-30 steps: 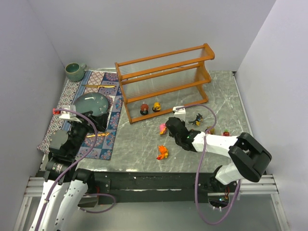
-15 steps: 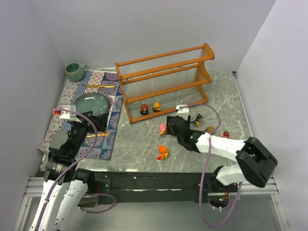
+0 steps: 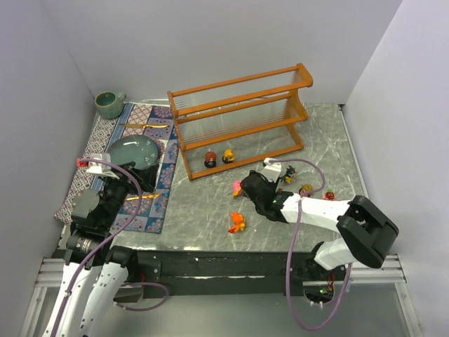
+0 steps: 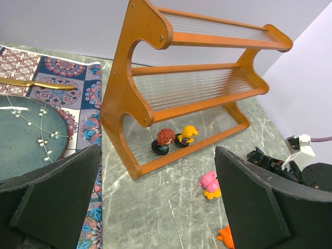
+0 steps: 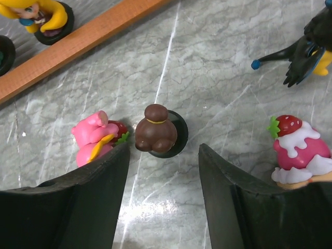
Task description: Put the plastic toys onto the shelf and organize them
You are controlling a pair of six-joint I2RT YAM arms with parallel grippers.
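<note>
Right gripper has slid a bit toward the pink toy, and its fingers, shut before, now stand apart around the little brown toy without touching it. I think the grab comes next. That toy stands on the table, near the shelf. Only the right wrist view shows the gap. My left gripper waits wide open, holding nothing.

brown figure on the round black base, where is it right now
The brown figure stands on the marble in the right wrist view, just ahead of the open right gripper, close beside the pink toy at image left.
</note>
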